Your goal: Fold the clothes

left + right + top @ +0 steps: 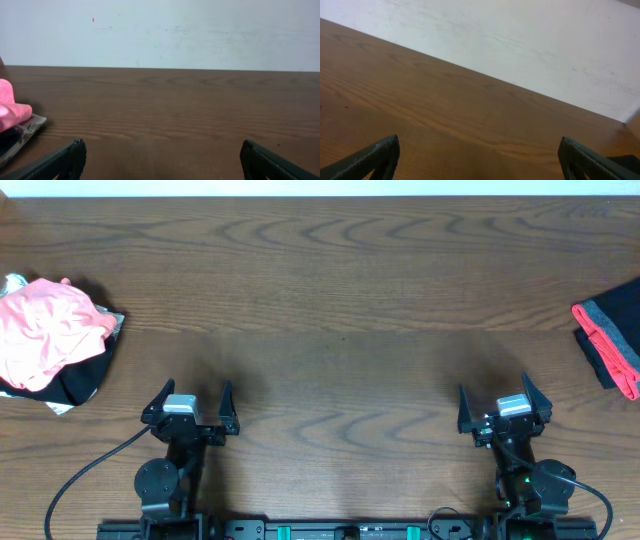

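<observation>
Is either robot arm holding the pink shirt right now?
No, the pink shirt lies crumpled at the left edge of the table, and both arms' jaws stand open and empty.

You are looking at no text, label, brand, number or sign that can be read in any of the three views. The crumpled pink garment (45,330) at the left edge of the counter (330,290) is showing you only plain fabric, with no lettering turned toward the cameras.
</observation>
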